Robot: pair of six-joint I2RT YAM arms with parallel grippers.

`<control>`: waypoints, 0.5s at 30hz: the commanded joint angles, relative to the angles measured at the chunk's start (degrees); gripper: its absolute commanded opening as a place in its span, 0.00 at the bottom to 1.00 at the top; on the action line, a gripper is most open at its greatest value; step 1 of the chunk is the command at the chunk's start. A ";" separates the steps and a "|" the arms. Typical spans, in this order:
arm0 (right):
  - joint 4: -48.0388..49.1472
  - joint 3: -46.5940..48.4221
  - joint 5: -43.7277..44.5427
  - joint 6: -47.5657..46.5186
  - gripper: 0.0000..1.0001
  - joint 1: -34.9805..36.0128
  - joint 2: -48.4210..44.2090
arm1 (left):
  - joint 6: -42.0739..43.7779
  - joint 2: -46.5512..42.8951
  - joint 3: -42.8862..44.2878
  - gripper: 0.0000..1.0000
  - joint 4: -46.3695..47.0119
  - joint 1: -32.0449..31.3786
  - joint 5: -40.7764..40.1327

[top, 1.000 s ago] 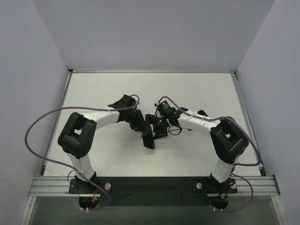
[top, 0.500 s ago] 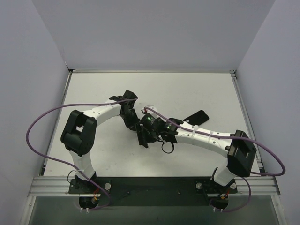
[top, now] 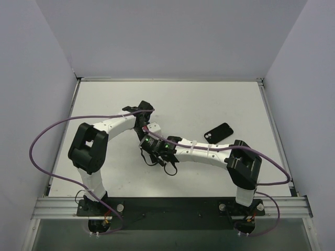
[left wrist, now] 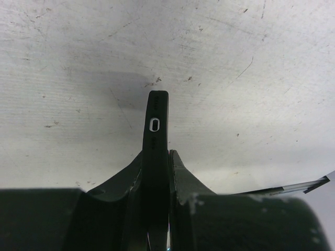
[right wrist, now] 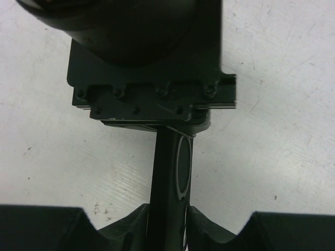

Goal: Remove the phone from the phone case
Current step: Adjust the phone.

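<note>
the two grippers meet near the middle of the table (top: pixel 220 99), both on the same phone case (left wrist: pixel 156 130), which stands on edge between them. in the left wrist view the left gripper (left wrist: pixel 156 159) has its jaws pressed against the two flat faces of the case, pinching it with no gap on either side. the thin edge faces the camera, with a small white-rimmed oval opening near its far end, and a soft shadow lies on the table around the tip. in the right wrist view the right gripper (right wrist: pixel 167 214) pinches the same case from the opposite end, jaws tight on both faces. a long glossy oval runs down the edge, and the dark body of the left gripper sits right at the far end. whether a phone sits inside the case cannot be told, since only the edge shows. in the top view a flat black phone-shaped piece (top: pixel 218 132) lies flat on the table to the right, well apart from the grippers and just beyond the right arm (top: pixel 204 151). it has small round marks near one end.
</note>
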 commanded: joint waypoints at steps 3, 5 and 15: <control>-3.51 3.02 4.84 0.43 0.14 0.49 2.62 | -4.05 -1.78 2.36 0.00 -5.44 0.01 0.51; -4.40 3.37 5.64 1.05 0.12 0.58 3.41 | -4.14 -1.95 2.45 0.00 -5.35 0.10 0.60; -11.08 4.60 11.79 3.51 0.29 0.75 5.70 | -4.84 -2.04 3.06 0.00 -5.44 0.18 1.13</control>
